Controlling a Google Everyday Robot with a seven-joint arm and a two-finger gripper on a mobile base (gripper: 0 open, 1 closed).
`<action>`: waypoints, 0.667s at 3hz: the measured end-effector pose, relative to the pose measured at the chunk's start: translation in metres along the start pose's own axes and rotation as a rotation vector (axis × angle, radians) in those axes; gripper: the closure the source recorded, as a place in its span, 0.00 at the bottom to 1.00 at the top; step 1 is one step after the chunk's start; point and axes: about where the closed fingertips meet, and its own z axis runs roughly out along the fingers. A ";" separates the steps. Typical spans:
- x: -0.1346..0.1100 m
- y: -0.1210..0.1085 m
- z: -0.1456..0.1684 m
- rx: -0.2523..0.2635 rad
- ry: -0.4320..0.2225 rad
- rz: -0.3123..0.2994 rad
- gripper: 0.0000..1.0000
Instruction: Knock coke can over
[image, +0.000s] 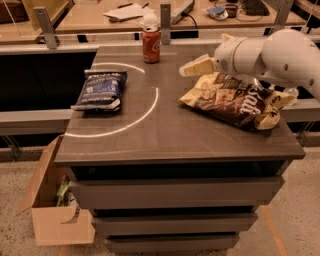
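Camera view: open cardboard box (50, 220) on floor, left. Grey matte counter (170, 142), white painted arc. Crinkled dark blue chip bag (100, 90) lying flat. Coke can (151, 44), red cylinder, upright at far edge. Cream gripper (196, 66) right of can, apart, hovering over glossy brown-and-yellow chip bag (235, 100); open or closed, cannot tell.

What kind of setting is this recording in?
Likely an office or lab workspace: a grey drawer cabinet serves as the table, and desks behind it hold papers and a keyboard. The tool hovers over the cabinet top, apart from the coke can.
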 end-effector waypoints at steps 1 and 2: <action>0.012 -0.006 0.051 0.013 -0.007 0.019 0.00; 0.017 -0.006 0.090 0.024 -0.023 0.042 0.00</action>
